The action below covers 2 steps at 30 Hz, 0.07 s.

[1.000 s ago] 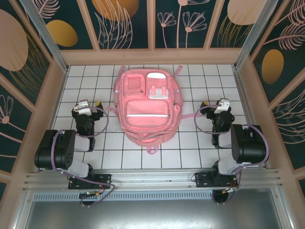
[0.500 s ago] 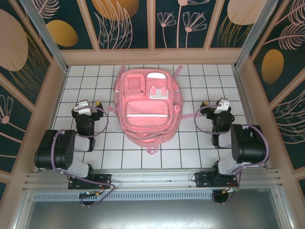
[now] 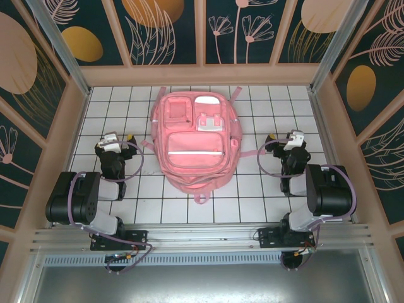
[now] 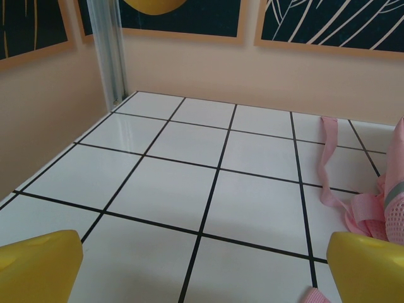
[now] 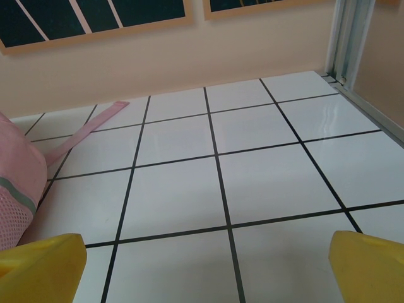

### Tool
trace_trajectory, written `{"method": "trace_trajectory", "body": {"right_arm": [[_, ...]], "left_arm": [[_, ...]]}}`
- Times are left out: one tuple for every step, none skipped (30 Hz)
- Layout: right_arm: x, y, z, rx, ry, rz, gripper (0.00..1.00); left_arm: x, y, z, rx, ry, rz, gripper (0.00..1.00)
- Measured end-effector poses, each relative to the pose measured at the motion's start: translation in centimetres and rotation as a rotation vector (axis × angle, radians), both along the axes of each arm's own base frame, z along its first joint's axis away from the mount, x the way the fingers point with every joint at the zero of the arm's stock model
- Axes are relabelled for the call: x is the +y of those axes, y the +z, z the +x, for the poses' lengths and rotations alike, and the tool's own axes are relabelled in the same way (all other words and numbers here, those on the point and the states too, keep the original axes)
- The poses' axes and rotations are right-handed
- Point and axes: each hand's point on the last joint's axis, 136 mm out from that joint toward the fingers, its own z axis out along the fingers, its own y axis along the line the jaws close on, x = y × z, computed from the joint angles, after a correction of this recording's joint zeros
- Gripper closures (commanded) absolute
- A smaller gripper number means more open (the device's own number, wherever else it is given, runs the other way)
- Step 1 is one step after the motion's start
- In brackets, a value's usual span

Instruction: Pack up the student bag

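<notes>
The student bag is a large pink backpack lying flat, front pockets up, in the middle of the white tiled table. My left gripper rests to the left of it and my right gripper to the right, both apart from it. In the left wrist view the left gripper is open, its yellow fingertips wide over bare tile, with the bag's edge and a strap at the right. The right gripper is open too, the bag at the left.
The tiled table is boxed in by peach walls with dark flower panels. Aluminium posts stand at the back corners. A pink strap trails toward the back wall. Both arm bases sit on the near rail.
</notes>
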Motion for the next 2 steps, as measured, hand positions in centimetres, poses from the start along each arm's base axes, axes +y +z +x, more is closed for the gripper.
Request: {"method": "trace_trajectory", "body": {"right_arm": [[0.00,0.00,0.00,0.000,0.000,0.000,0.01],[0.00,0.00,0.00,0.000,0.000,0.000,0.01]], "left_arm": [[0.00,0.00,0.00,0.000,0.000,0.000,0.01],[-0.03,0.00,0.00,0.000,-0.002,0.000,0.01]]}}
